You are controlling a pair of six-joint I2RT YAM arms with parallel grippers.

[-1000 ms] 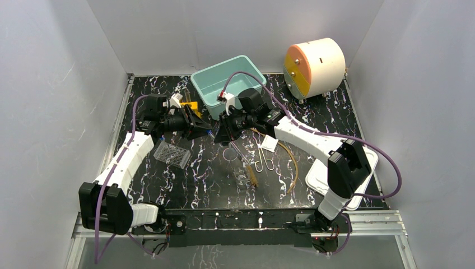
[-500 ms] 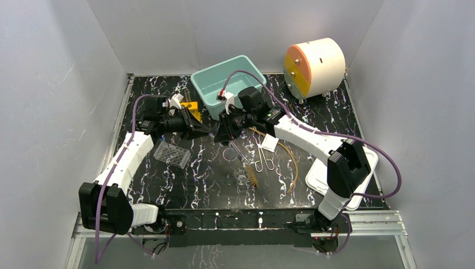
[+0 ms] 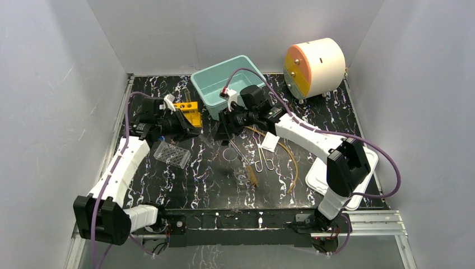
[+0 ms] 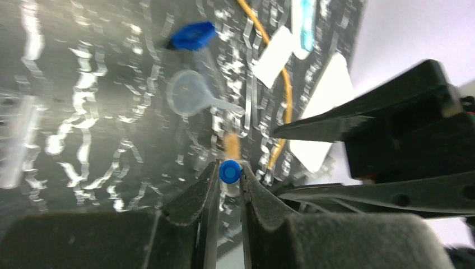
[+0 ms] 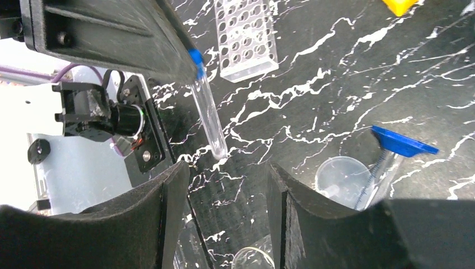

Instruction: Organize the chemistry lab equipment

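Tube with a blue cap is clamped at its cap end between the closed fingers of the left pincer. It is held tilted in the air above the bench, its rounded tip pointing down toward the right pincer. The right pincer stands open and empty just beside that tip, and nothing is touched by its fingers. A measuring cylinder with a blue foot and a clear funnel lie on the bench below. The clear rack lies near, and the yellow rack stands just beyond the left pincer.

Trouble is judged most likely from the hold itself. Only the top of a long, smooth tube is pinched, so it could be swung or slipped loose by a quick turn of the wrist. A knock could also be given by the open right fingers, which are close to the tip, should either arm be moved across. If a rack hole is aimed for, the tilt would have to be taken out first. Otherwise the tip could be caught on a rim and the light clear rack shoved or tipped.
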